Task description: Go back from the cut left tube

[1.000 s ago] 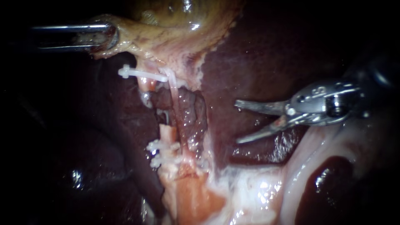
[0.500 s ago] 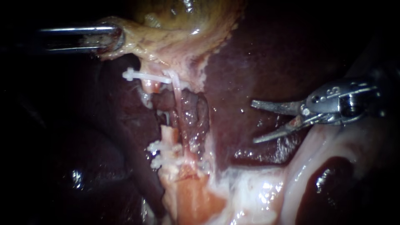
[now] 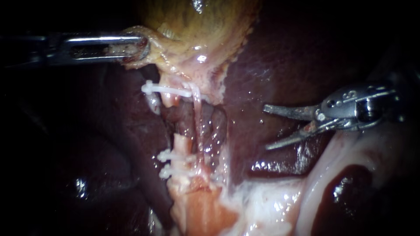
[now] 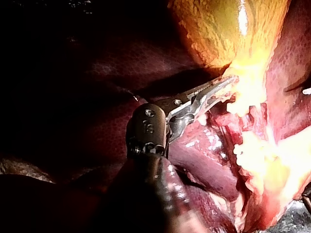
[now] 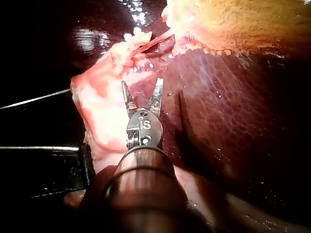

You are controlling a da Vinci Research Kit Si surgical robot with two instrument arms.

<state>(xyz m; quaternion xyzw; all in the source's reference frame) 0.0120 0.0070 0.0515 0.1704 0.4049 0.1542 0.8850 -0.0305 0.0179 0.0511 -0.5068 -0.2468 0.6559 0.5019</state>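
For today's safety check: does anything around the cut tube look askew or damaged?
Nothing stands out: the clips sit across the cut tube's ends, and the right instrument, jaws open, hangs clear over the liver.

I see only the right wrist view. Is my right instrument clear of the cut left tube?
Observer: Yes. In the endoscope view the slender steel right instrument, claw open, hangs over the glossy dark red liver, apart from the pale pink cut left tube.
Operator: Are clips on it?
Observer: Two white plastic clips sit on its lower stump, and one long white clip sits on its upper end.
Operator: And my left instrument?
Observer: The steel left instrument has its claw shut on the edge of the yellow-brown gallbladder.
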